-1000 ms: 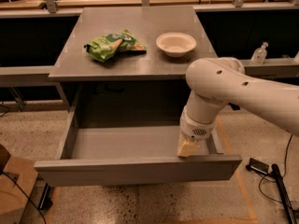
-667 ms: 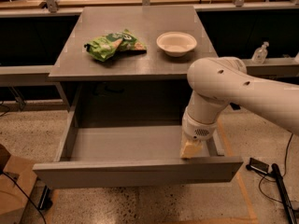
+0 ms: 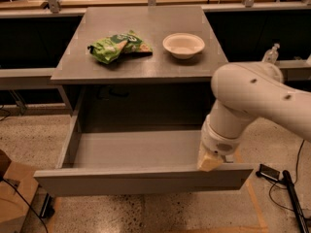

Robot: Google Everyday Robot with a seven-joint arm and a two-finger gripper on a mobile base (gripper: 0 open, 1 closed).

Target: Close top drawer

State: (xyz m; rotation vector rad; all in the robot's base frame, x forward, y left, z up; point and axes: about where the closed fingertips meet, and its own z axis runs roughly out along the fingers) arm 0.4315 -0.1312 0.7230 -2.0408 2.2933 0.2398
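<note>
The top drawer (image 3: 141,178) is pulled far out from under the grey table (image 3: 146,64). It is wide, shallow and grey, with a plain flat front panel facing me, and its inside looks empty. My white arm comes in from the right and bends down over the drawer's right end. The gripper (image 3: 210,162) sits at the inner right side of the front panel, showing only a tan tip against the panel's top edge.
On the tabletop lie a green snack bag (image 3: 118,46) and a white bowl (image 3: 183,44). A cardboard box (image 3: 12,193) stands at the lower left. Cables and a dark device (image 3: 272,174) lie on the speckled floor at the right.
The arm has shifted slightly to the right. The arm and gripper stay at the drawer's right front corner, and the drawer stays open about as far as before.
</note>
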